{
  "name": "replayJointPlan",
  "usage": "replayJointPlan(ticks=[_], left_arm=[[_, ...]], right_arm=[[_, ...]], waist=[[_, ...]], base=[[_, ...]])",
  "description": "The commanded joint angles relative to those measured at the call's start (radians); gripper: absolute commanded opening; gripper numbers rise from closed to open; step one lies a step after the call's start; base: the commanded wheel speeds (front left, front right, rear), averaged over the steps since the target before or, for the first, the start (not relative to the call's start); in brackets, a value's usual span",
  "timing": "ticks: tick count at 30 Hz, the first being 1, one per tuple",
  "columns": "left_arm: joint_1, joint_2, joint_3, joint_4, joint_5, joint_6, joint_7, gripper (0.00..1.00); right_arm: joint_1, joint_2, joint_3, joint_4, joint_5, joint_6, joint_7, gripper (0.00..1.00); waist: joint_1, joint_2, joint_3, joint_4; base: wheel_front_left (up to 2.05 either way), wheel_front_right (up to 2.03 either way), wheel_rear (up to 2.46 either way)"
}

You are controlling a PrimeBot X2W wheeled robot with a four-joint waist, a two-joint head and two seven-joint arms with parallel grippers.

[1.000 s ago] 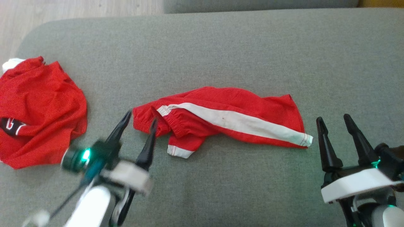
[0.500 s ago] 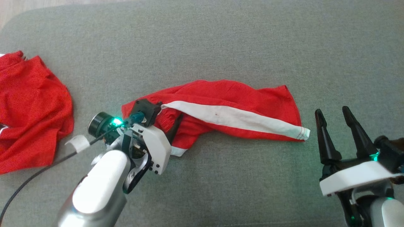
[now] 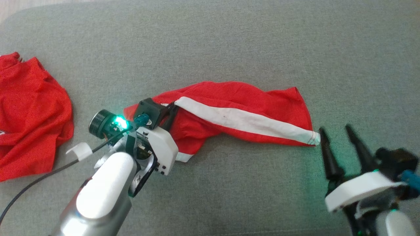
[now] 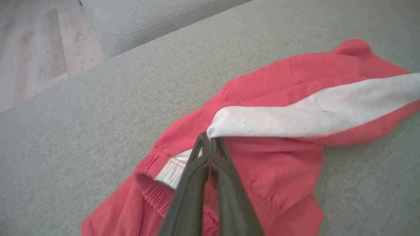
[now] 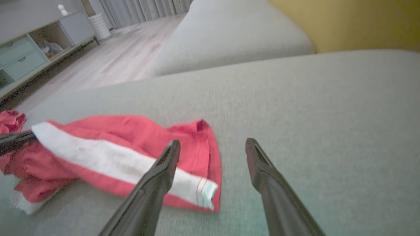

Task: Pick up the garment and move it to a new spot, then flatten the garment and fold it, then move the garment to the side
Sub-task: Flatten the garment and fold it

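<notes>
on garment (image 3: pixel 249 98), left fingers (image 4: pixel 193 183) now together

1. The grey sofa cushion (image 3: pixel 229 42) lies bare all along the far side of the garment (image 3: pixel 256 98): open passage.
2. Bare cushion also runs along its near side, between the two arms.
3. The left tool (image 4: pixel 208 139), pinched on the waistband end, and its forearm block that end.
4. A red heap of cloth (image 3: pixel 29 108) fills the left edge; a black cable (image 3: pixel 55 168) crosses the gap beside it.
5. The right tool (image 3: pixel 335 128), fingers spread, stands just beside the hem end.
</notes>
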Motion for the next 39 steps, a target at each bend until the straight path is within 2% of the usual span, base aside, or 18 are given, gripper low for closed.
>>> replayJointPlan(ticks=[1,7,16,17,18,19,22,26,32,39], left_arm=[[-0.029,0.027,0.036,-0.053,0.011,0.016,-0.014,0.00],[0.014,0.034,0.034,-0.111,0.008,0.040,-0.023,0.00],[0.030,0.035,0.028,-0.146,0.002,0.046,-0.046,0.00],[0.031,0.034,0.027,-0.148,0.001,0.047,-0.052,0.00],[0.032,0.033,0.026,-0.149,0.001,0.047,-0.059,0.00],[0.032,0.032,0.027,-0.152,0.002,0.050,-0.070,0.00],[0.036,0.032,0.035,-0.168,0.001,0.060,-0.096,0.00],[0.031,0.048,0.049,-0.220,0.007,0.070,-0.124,0.00],[-0.017,0.088,0.089,-0.381,0.037,0.096,-0.135,0.00],[-0.107,0.106,0.162,-0.582,0.069,0.145,-0.147,0.00]], right_arm=[[0.018,-0.012,0.040,-0.007,0.006,-0.001,0.010,1.00],[0.005,-0.015,0.067,0.080,0.027,-0.001,0.011,1.00],[-0.072,-0.026,0.086,0.178,0.040,-0.001,0.015,1.00],[-0.083,-0.028,0.089,0.185,0.043,-0.001,0.015,0.78],[-0.090,-0.030,0.090,0.191,0.046,-0.001,0.018,0.16],[-0.095,-0.032,0.093,0.197,0.051,-0.001,0.027,0.00],[-0.106,-0.046,0.094,0.188,0.052,-0.001,0.032,0.00],[-0.124,-0.076,0.101,0.114,0.051,-0.001,0.027,0.00],[-0.207,-0.151,0.059,-0.105,0.020,-0.001,0.015,0.00],[-0.371,-0.216,-0.026,-0.371,-0.034,-0.001,0.046,0.00]], waist=[[-0.0001,0.0000,0.002,0.002],[-0.0001,0.0000,0.007,0.011],[-0.0001,0.0000,0.008,0.028],[-0.0001,0.0000,0.008,0.031],[-0.0001,0.0000,0.008,0.033],[-0.0001,0.0000,0.005,0.035],[-0.0001,0.0000,-0.006,0.041],[-0.0001,0.0000,-0.033,0.045],[-0.0001,0.0000,-0.085,0.048],[-0.0001,0.0000,-0.139,0.050]], base=[[0.00,0.00,0.00],[0.00,0.00,0.00],[0.00,0.00,0.00],[0.00,0.00,0.00],[0.00,0.00,0.00],[0.00,0.00,0.00],[0.00,0.00,0.00],[0.00,0.00,0.00],[0.00,0.00,0.00],[0.00,0.00,0.00]])
